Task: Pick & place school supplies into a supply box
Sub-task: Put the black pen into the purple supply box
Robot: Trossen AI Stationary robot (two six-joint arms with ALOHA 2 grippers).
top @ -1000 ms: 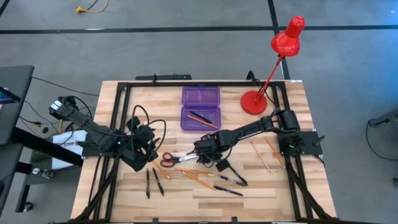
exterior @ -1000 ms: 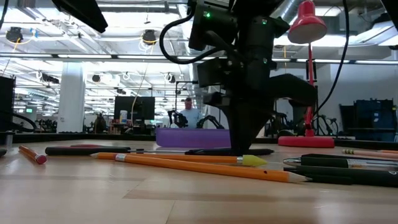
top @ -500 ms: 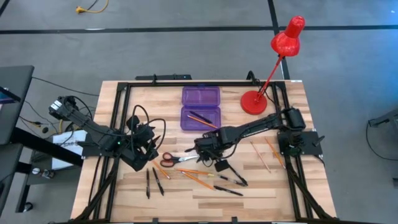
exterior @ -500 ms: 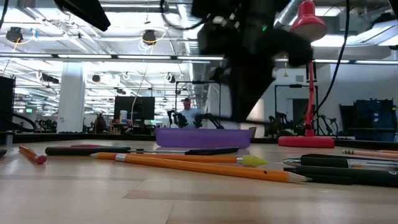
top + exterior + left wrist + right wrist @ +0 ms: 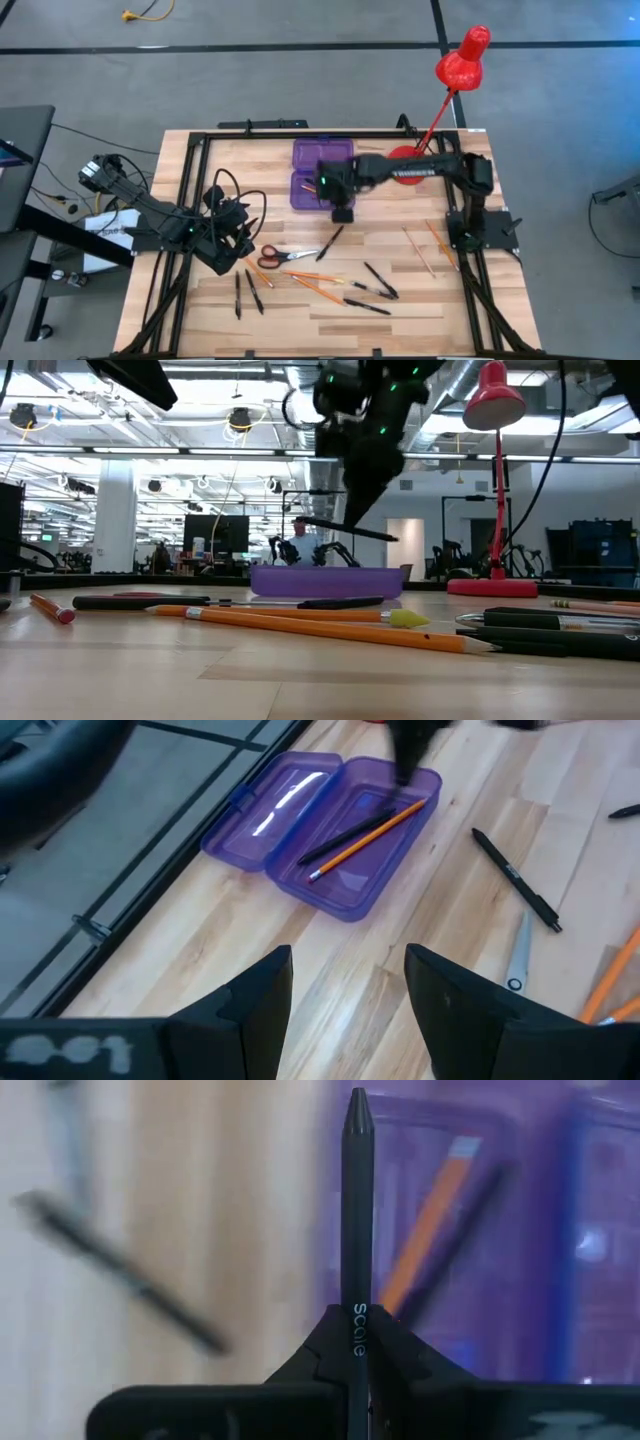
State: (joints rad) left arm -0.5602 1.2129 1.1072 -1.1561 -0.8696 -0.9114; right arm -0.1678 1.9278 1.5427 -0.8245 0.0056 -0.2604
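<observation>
Right gripper [image 5: 357, 1342] pinching one slim black pen [image 5: 357, 1210] above translucent purple plastic case [image 5: 322, 189]; inside, one orange pencil [image 5: 368, 840], one dark pen [image 5: 345, 835]. Left gripper [image 5: 347, 995] spread, idle at left. Loose pencils hard to count.

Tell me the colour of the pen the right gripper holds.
Black, clearest in the right wrist view: pen, right gripper.

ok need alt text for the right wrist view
The right gripper is shut on a black pen, held over the open purple supply box. An orange pencil already lies inside; another pen rests on the wooden table.
</observation>
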